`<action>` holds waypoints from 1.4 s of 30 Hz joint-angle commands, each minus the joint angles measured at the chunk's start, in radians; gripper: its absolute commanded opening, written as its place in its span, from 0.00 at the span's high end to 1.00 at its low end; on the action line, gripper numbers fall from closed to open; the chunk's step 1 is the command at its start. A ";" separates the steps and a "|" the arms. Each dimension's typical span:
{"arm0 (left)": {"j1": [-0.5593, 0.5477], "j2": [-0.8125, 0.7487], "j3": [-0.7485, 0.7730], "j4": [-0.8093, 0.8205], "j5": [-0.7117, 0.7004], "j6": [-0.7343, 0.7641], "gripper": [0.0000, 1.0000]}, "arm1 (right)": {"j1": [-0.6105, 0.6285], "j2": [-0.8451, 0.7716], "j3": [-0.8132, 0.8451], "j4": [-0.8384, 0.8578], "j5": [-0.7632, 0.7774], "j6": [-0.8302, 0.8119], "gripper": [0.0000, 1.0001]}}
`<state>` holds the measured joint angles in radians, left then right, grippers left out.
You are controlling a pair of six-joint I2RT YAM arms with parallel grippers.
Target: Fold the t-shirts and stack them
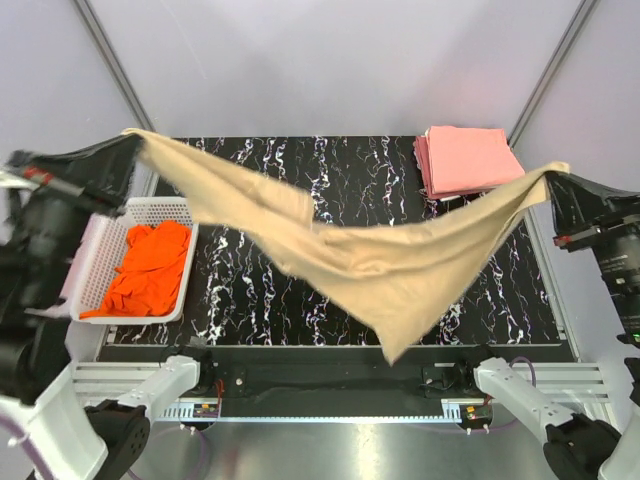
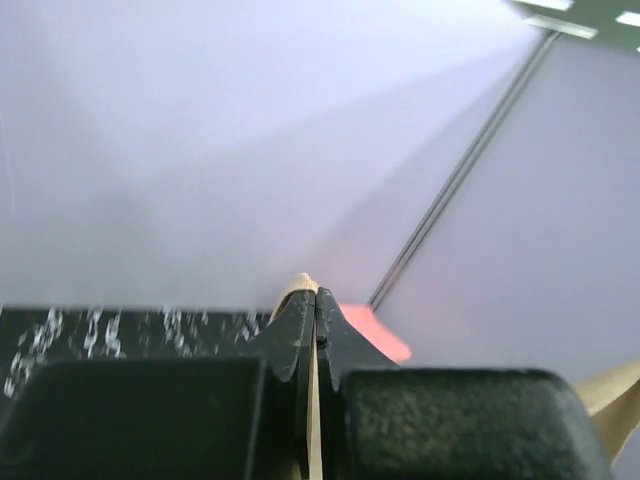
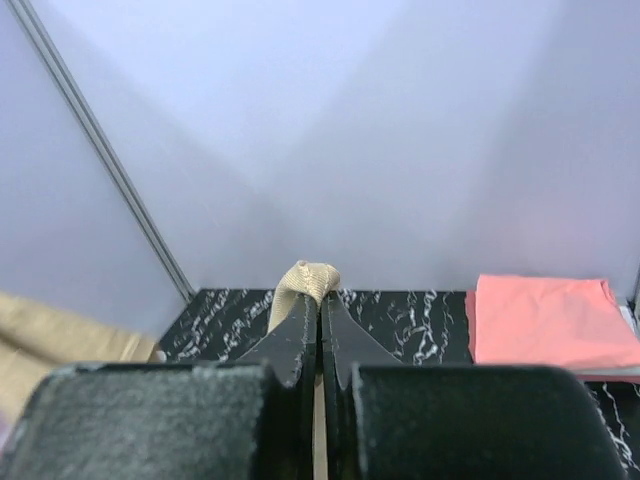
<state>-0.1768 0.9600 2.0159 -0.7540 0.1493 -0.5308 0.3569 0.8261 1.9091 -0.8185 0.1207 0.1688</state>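
- The tan t-shirt (image 1: 370,260) hangs stretched in the air above the black marbled table (image 1: 350,165), strung between the two arms, with its middle sagging towards the near edge.
- The left gripper (image 1: 125,150) is clenched on one end of the tan t-shirt, up at the far left; in the left wrist view a sliver of tan cloth shows between the pressed-together fingers.
- The right gripper (image 1: 555,180) is clamped on the other end at the far right, a small fold of tan cloth poking up between its fingertips.
- The orange t-shirt (image 1: 150,265) lies crumpled inside the white basket (image 1: 158,207) at the left of the table.
- The folded pink t-shirts (image 1: 468,158) sit stacked at the far right corner.
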 commanded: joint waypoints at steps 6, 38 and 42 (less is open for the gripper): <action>0.005 0.008 0.027 0.015 0.004 -0.001 1.00 | -0.004 0.262 -0.013 -0.050 0.057 0.070 1.00; 0.051 0.164 -0.661 0.050 -0.145 0.023 1.00 | 0.199 0.918 -0.431 0.223 -0.362 0.373 0.17; 0.056 0.161 -0.652 0.050 -0.139 0.028 1.00 | 0.260 1.060 -0.311 0.225 -0.360 0.399 0.30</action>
<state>-0.1284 1.1507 1.3178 -0.7677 0.0242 -0.4988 0.5930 1.8130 1.5162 -0.6773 -0.2100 0.5209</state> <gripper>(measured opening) 0.009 0.716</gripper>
